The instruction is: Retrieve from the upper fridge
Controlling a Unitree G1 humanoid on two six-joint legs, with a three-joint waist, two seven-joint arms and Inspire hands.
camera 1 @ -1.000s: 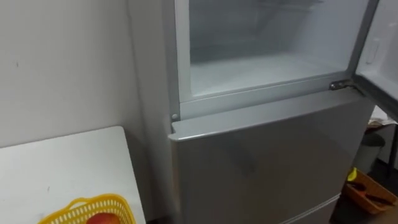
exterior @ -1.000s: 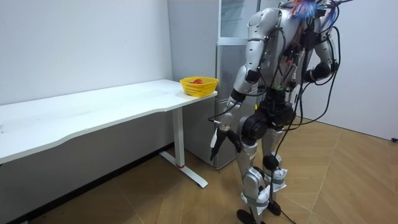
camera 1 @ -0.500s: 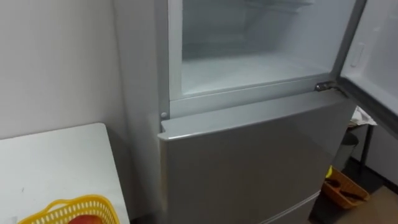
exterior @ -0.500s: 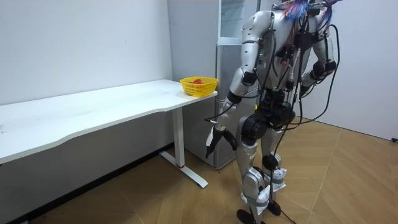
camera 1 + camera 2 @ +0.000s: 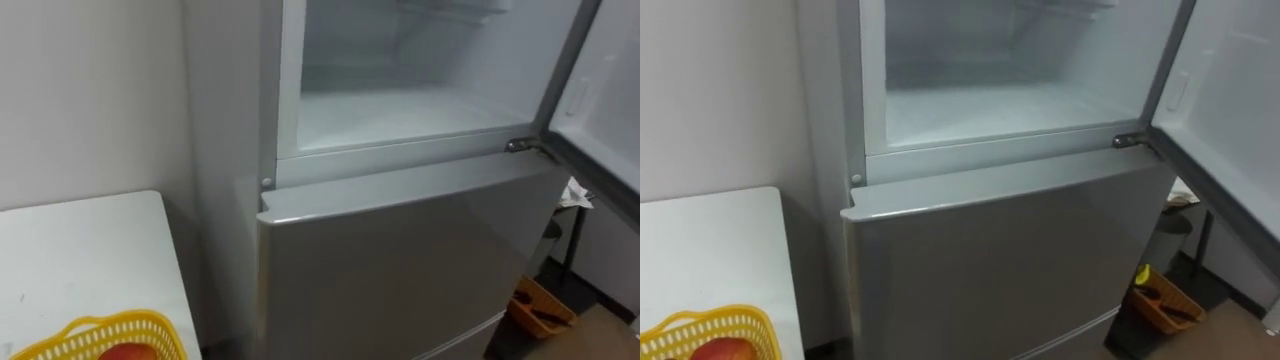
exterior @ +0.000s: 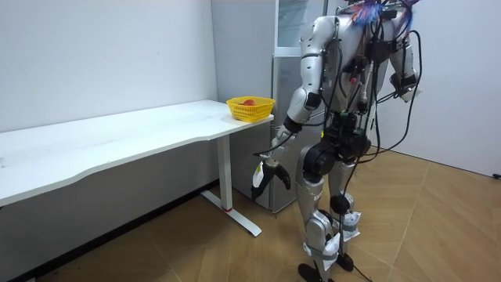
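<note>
Standing at an angle to the fridge [image 5: 400,260], with the desk [image 5: 80,250] end on my left.

- Left hand [image 6: 263,174]: hangs low, in front of the fridge's bottom part. In the room view its dark fingers are spread and fairly straight.
- Right hand [image 6: 405,88]: raised about chest height, on the side of the fridge away from the desk. It is tangled among cables, so I cannot tell its state.
- Basket [image 5: 90,335]: yellow, on the desk just left of the fridge, and cut off by the bottom edge of the eye views.
- In the basket lies a red-orange fruit [image 5: 128,352]. Only its top shows and its kind is unclear. This is the one loose item I can see, and it is in neither hand.
- Lower door [image 5: 1000,270]: grey and closed.
- Crate [image 5: 540,308]: orange, on the floor right of the fridge, part hidden behind the lower door's corner. It holds dark bits and something yellow that I can't make out.
- Upper compartment [image 5: 410,110]: stands open, with a white floor and walls. A shelf near the top is cut off by the frame.
- Upper door [image 5: 600,100]: swung out to the right of the fridge, with its far edge out of frame.
</note>
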